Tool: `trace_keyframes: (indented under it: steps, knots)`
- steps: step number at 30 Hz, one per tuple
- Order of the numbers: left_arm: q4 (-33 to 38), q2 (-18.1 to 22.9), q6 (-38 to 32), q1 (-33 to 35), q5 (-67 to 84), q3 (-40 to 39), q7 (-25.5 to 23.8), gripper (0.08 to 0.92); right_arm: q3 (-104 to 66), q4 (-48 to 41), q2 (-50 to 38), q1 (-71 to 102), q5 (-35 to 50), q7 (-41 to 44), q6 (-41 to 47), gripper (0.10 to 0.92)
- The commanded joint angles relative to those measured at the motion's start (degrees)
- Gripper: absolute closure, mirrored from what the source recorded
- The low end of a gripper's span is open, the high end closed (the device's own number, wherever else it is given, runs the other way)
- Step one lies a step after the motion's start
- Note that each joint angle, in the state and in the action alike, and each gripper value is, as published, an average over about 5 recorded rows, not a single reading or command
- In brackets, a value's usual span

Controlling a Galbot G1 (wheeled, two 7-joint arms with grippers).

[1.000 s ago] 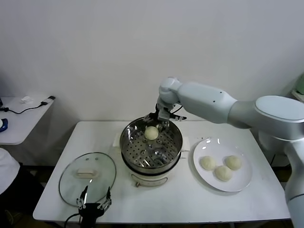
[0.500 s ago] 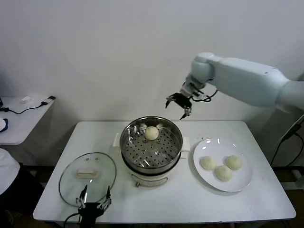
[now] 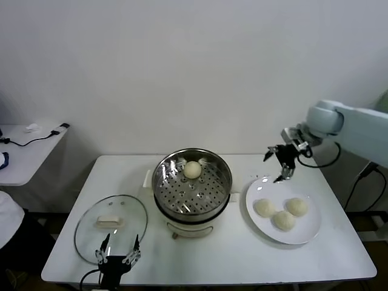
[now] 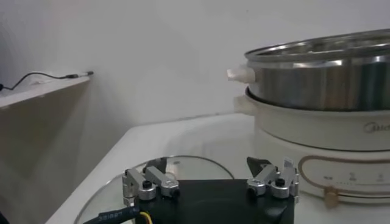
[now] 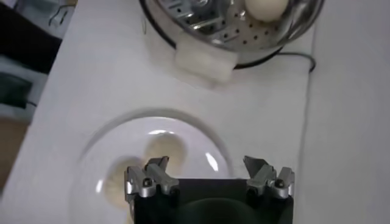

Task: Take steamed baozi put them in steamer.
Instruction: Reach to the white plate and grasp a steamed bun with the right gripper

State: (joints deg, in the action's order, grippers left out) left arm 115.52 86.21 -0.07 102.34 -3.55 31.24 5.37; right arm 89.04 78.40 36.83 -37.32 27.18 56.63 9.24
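We are taking the steamer [image 3: 192, 187] as our landmark. One bun [image 3: 193, 170] is already lying on its perforated tray, toward the far rim. The other three steamed baozi [image 3: 281, 213] are sitting on the white plate [image 3: 306, 234] just to the right of the steamer, clustered together: one nearest the steamer, one farther right, one toward the table's front edge.

We are holding our right gripper [image 3: 281, 162] in the air to the right of the steamer, above the plate's far edge, with its jaws spread wide and nothing between them. The buns are lying below the jaws and a little toward the front of the table, so, as we judge it, the coming move is calling for a short drop forward and down. Being round domes, the buns are offering no long axis to line up with. The right arm is reaching in from the right side, wrist bent so the fingers are pointing down at the plate.

Our left gripper [image 3: 116, 259] is waiting low at the table's front edge, left of the steamer, beside the glass lid [image 3: 112, 224], jaws wide and empty. It is well apart from the plate, so the right arm is the nearer one.
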Motion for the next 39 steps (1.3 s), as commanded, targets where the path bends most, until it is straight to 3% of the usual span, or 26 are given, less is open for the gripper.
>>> trace_keyframes:
  steps: [1,14,27,33,39]
  knots:
    - [-0.12,-0.07,0.01,0.26,0.08,0.32,0.12,0.177,-2.44,1.93,-4.00,10.66,-2.09,-3.52,8.91,0.203]
    - [-1.44,0.24,-0.27,-0.23,-0.21,0.21,0.26,0.177,-13.42,-7.71,1.53,23.86,-6.71,-5.63,9.52,0.203]
    - [-2.14,0.12,-0.28,-1.00,-0.05,0.27,0.39,0.177,-17.20,-11.31,6.89,26.64,-6.75,-7.45,9.57,0.212]
    - [-2.10,0.15,-0.26,-1.00,-0.07,0.20,0.53,0.177,-17.26,-11.06,7.18,26.37,-7.28,-7.30,9.76,0.283]
    - [-1.86,0.24,-0.25,-0.84,-0.16,0.07,0.53,0.177,-16.70,-10.41,6.43,25.54,-8.37,-6.68,9.90,0.415]
